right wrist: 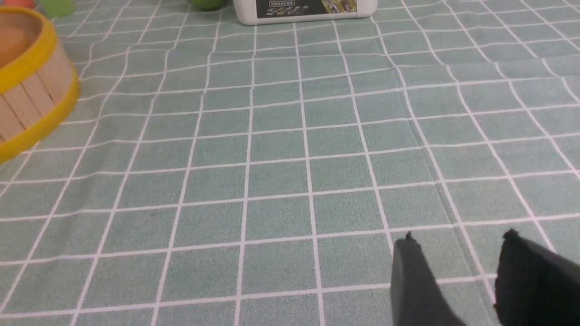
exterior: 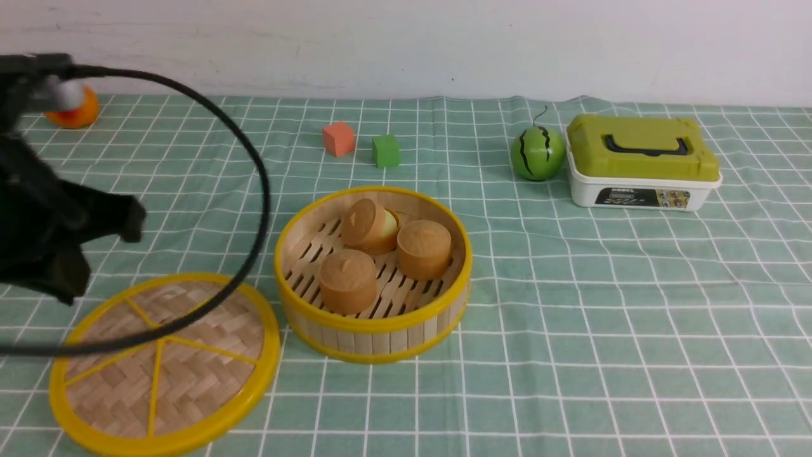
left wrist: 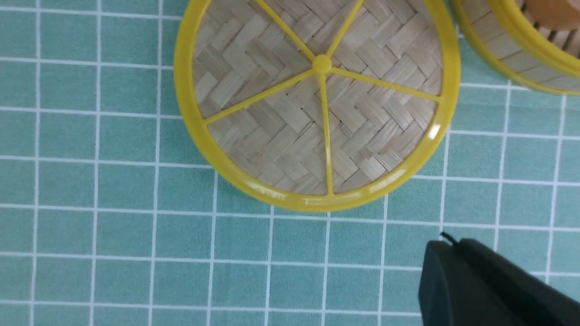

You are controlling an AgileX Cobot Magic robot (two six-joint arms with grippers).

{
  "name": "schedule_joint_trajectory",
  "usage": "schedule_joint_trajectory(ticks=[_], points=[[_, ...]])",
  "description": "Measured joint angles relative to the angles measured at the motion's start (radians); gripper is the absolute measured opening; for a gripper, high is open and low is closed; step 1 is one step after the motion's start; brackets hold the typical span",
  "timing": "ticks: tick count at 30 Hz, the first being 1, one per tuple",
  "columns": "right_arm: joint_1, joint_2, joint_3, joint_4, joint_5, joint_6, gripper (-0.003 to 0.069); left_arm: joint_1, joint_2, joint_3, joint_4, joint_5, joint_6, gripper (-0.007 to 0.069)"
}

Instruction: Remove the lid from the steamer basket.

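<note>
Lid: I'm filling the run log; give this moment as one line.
lid off, flat on cloth | steamer basket uncovered, three cakes inside | right jaws apart, empty

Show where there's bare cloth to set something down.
Widest bare cloth: right of the steamer basket, in front of the white box and watermelon. Crowded: front left, where the lid lies close beside the basket.

front: robot-side, forward, wide over table (exterior: pixel 571 317) | left wrist: close, straight down on lid (left wrist: pixel 281 117) | right wrist: low, oblique; all share steamer basket (exterior: pixel 374 339)
</note>
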Motion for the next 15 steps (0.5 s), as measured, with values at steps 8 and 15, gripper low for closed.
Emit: schedule_joint_trajectory(ticks=[8,15], points=[[0.000,0.000,0.000,0.000,0.000,0.000,0.0242,0.000,-0.535,0.424,-0.223,-0.342,0.001,-0.0013],[0.000,0.000,0.000,0.000,0.000,0.000,0.0242,0.000,-0.896,0.767,-0.314,-0.620,0.001,-0.0013]])
